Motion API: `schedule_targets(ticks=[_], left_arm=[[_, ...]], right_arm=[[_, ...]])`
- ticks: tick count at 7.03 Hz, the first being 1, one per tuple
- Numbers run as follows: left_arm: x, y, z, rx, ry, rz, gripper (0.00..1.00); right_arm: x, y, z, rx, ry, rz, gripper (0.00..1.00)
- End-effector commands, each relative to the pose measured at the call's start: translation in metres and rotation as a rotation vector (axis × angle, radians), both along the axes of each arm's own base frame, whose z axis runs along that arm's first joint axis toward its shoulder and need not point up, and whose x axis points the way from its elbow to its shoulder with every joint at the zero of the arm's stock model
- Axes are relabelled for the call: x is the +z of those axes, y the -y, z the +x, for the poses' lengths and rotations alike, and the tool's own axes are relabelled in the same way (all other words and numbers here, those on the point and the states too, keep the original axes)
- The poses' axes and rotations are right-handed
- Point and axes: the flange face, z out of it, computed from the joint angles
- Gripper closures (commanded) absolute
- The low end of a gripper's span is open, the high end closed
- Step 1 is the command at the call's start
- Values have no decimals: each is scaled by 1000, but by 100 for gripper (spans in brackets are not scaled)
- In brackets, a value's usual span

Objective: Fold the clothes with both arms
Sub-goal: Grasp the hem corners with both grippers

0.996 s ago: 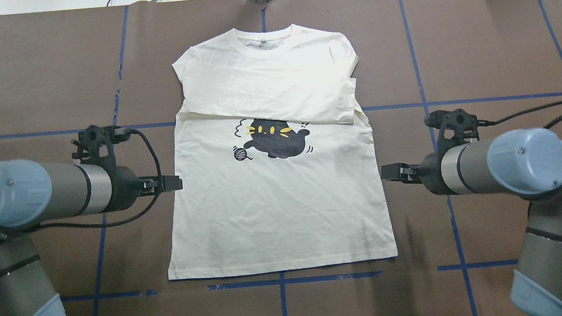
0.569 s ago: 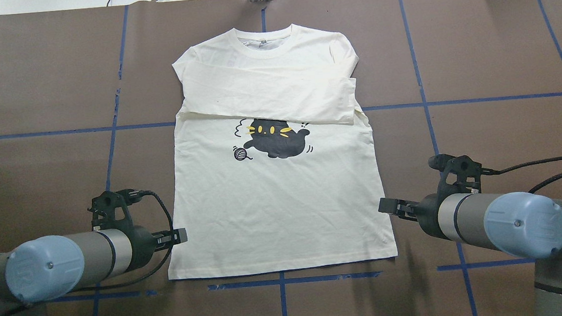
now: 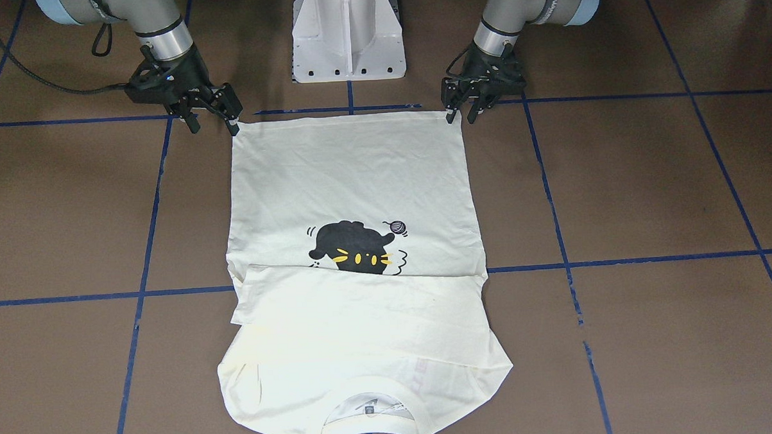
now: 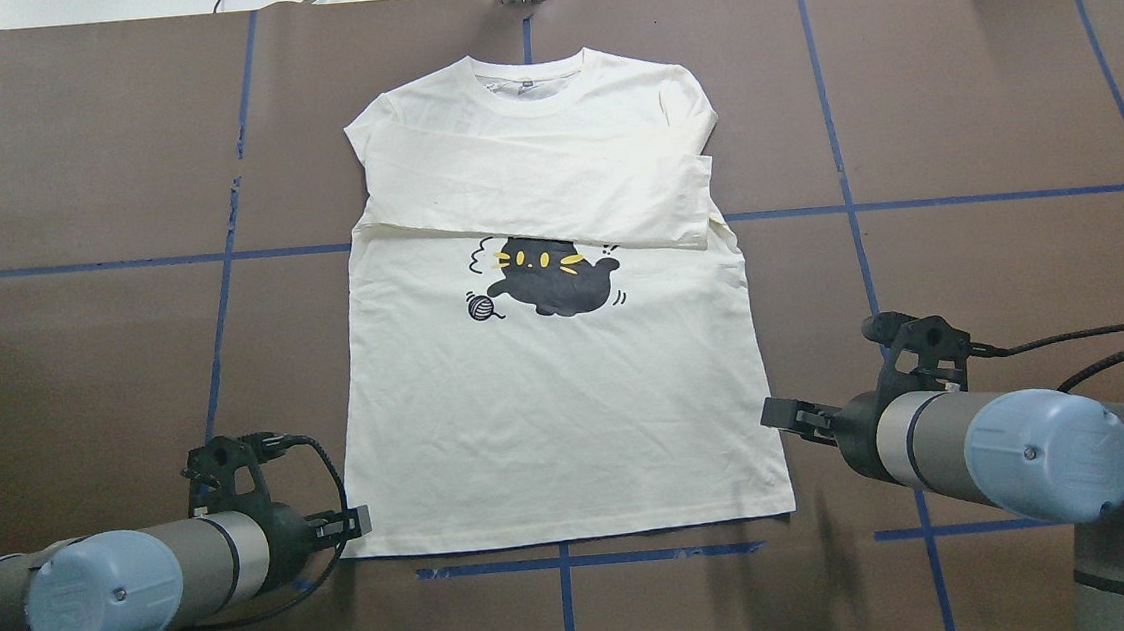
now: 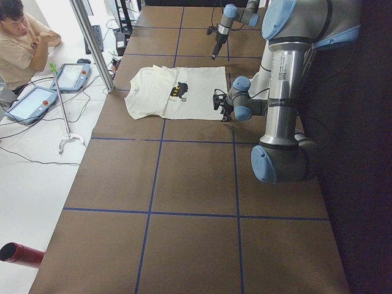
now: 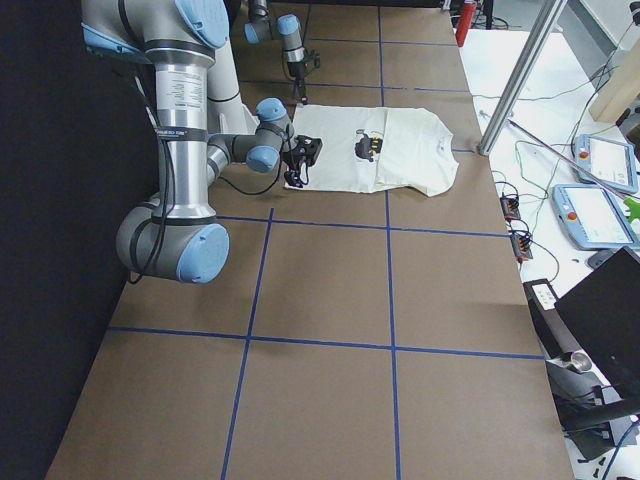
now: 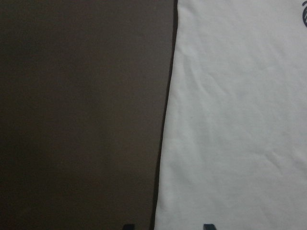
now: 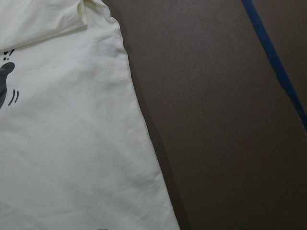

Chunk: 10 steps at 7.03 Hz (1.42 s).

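Observation:
The cream-white shirt lies flat on the brown table, collar away from the robot, with its long sleeves folded across the chest above the black cat print. My left gripper is open at the hem's left corner; in the left wrist view the shirt has its side edge running between the two fingertips. My right gripper is open beside the shirt's right edge, a little above the hem. In the front-facing view the left gripper and right gripper stand at the two hem corners of the shirt.
Blue tape lines mark a grid on the table. The white pedestal base stands just behind the hem. A person sits past the table's far side next to tablets and a metal post.
Both arms have slid back toward the robot along the shirt's sides. The left gripper has reached the hem corner, and the right one has stopped a little short of it.

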Motion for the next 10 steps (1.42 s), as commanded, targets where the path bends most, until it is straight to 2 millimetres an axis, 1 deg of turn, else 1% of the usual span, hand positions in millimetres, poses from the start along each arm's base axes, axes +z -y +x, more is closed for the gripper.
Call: schedule_targets(ticks=[1,4,5,6,7,8,10], left_arm=[[1,-9,5,6,-1,-19,51],[1,-10,6,7,-2,-20,58],[1,-10,6,8,-2,-21,62],[1,-10,6,8,-2,-21,62],[1,-10,6,8,-2,-21,66],[1,-10,6,8,-2,-21,71],[2,-10,5,7,0,-20,100]], right_arm=[[0,0,0,1,-1,-1,5],[0,0,0,1,-2,1,4],[0,0,0,1,-2,1,4],[0,0,0,0,-2,0,3],[0,0,0,0,-2,0,3],[0,0,0,0,-2,0,3],[0,-1,0,-2,-2,1,1]])
